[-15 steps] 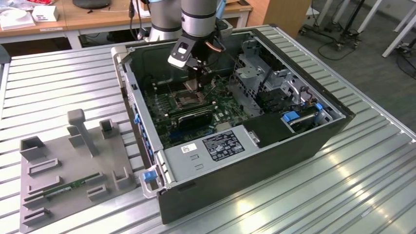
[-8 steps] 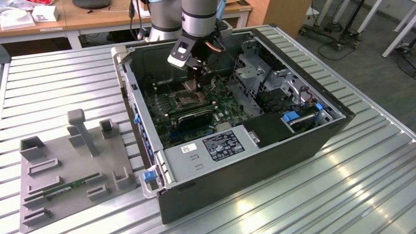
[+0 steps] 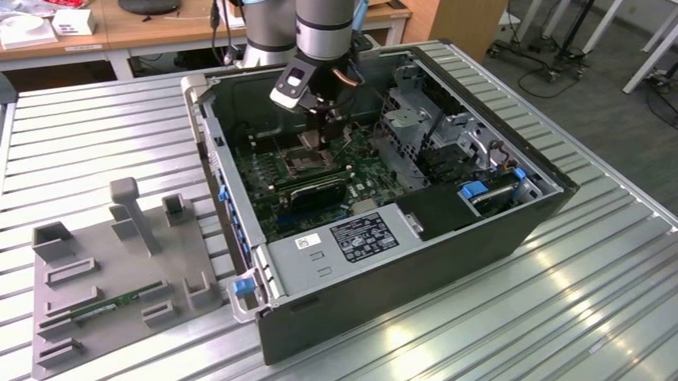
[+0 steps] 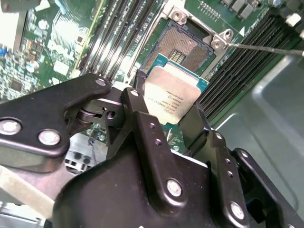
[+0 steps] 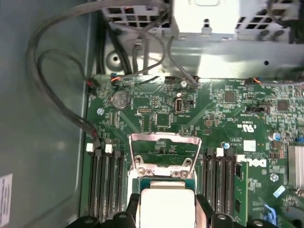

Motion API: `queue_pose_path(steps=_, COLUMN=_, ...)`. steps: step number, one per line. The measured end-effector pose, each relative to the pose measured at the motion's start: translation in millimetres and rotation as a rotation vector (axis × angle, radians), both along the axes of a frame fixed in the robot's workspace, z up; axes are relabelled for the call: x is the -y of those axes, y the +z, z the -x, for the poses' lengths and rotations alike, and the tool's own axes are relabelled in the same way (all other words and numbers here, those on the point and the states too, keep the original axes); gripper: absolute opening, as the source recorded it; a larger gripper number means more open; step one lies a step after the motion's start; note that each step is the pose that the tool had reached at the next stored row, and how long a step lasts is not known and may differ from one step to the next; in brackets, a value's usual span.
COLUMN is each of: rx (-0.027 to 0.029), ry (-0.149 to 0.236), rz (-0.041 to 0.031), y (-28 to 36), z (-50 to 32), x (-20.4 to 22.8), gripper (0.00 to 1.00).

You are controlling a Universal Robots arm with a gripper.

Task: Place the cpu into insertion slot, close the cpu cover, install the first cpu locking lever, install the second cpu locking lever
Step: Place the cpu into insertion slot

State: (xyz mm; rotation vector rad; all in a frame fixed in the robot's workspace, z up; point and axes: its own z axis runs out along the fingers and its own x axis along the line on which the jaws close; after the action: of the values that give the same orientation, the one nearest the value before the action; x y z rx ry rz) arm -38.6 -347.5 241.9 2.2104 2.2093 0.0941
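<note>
Second wrist view, jaws gripping printed cpu, near insertion slot

Lab: slatted metal bench, desks

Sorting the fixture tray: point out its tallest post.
The grey post at the tray's far edge. It stands clearly higher than the shorter blocks around it.
</note>
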Motion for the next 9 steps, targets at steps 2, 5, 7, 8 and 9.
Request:
queue_pose_path(steps=2, rx=-0.0001, ry=-0.013, rz=0.0001, y=0.0, z=0.0, x=0.0, gripper=0.54)
queue_pose_path(steps=5, rx=0.0, ry=-0.014, rz=0.0, y=0.0, z=0.0, x=0.0, gripper=0.54)
queue_pose_path(steps=7, rx=0.0, ry=-0.015, rz=0.0, y=0.0, z=0.0, x=0.0, gripper=0.54)
queue_pose_path(steps=8, rx=0.0, ry=-0.015, rz=0.0, y=0.0, z=0.0, x=0.0, gripper=0.54)
queue_pose_path(steps=9, rx=0.0, ry=-0.016, rz=0.0, y=-0.1, z=0.0, x=0.0, gripper=0.54)
